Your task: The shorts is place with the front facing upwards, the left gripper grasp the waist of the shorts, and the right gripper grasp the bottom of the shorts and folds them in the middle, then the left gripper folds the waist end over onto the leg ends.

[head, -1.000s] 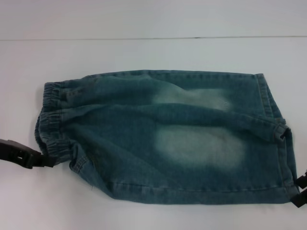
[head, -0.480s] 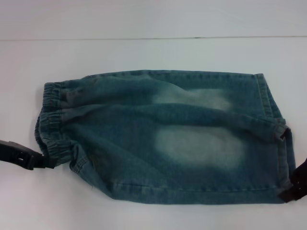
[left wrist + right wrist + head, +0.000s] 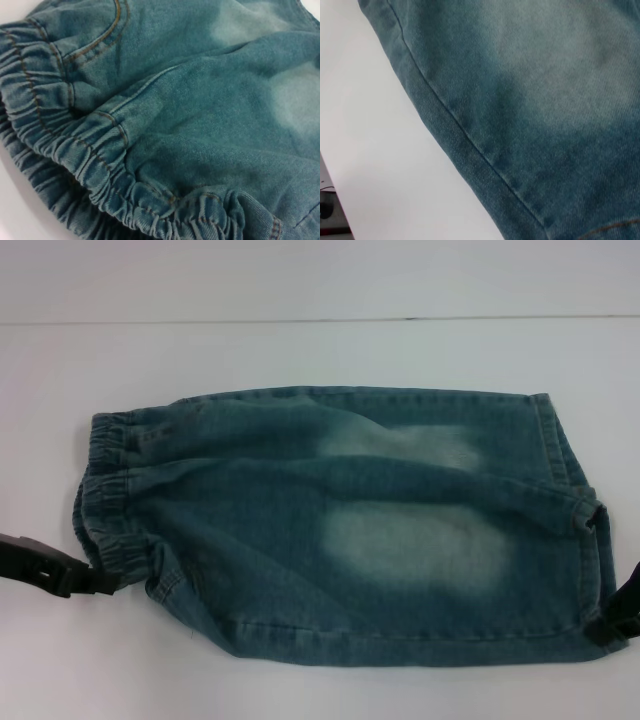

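Shorts not yet folded, waist end at the left claw

Denim shorts [image 3: 350, 525] lie flat on the white table [image 3: 300, 350] in the head view, both legs side by side, with the long axis running left to right across the robot's front. The ruffled waist of the shorts [image 3: 105, 490] is at the robot's left end; the flat stitched leg ends [image 3: 565, 475] are at the right end, well apart from it.

The left gripper [image 3: 50, 568] sits low at the left edge of the scene, its tip at the near corner of the waistband. Its fingers are clamped almost shut on the cloth; its wrist camera shows only gathered elastic [image 3: 100, 170] and the flatter denim beside it at very close range. The right gripper [image 3: 622, 612] shows as a dark shape at the near right corner, against the leg hems, and its fingers are closing; its wrist camera looks along a straight seam [image 3: 465, 135] with bare table beside it.

Judged from this layout, the lengthwise fold is still to be done, by both arms together, and the move after it belongs to the left arm, the nearer one to the waist: carry that end rightward along the long axis, over onto the hems
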`<state>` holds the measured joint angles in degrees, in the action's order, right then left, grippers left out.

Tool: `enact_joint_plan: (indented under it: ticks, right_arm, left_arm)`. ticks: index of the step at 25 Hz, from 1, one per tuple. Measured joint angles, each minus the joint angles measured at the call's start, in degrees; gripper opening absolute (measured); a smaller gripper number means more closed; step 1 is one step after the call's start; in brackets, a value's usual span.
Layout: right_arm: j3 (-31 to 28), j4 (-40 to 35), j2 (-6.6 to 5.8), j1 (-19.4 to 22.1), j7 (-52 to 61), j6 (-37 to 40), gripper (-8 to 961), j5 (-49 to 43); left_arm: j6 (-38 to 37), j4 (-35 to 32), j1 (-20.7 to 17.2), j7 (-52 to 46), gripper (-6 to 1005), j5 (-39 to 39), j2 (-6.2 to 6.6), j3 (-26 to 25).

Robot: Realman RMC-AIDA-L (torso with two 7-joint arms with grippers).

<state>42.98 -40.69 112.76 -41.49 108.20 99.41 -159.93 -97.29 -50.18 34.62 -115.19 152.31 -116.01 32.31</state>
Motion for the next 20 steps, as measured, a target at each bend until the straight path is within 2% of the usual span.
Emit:
enact_joint_plan:
  ticks: [2,7,14,20]
  right_arm:
    - [0.00,0.00,0.00,0.01,-0.09,-0.01,103,0.00]
    - [0.03,0.00,-0.30,0.34,-1.90,1.49,33,-0.01]
    - [-1.76,0.54,-2.01,0.71,-6.83,8.77,31,0.19]
    - [-9.81,0.39,-2.98,0.89,-9.62,8.55,25,1.64]
  left_arm:
    - [0.00,0.00,0.00,-0.01,38,0.00,0.00,0.03]
    - [-2.00,-0.03,0.33,-0.07,38,0.01,0.29,0.05]
    - [-8.87,-1.00,1.25,0.14,38,0.79,2.08,-0.07]
    - [-8.99,-1.22,2.22,-3.45,39,0.90,2.89,-1.65]
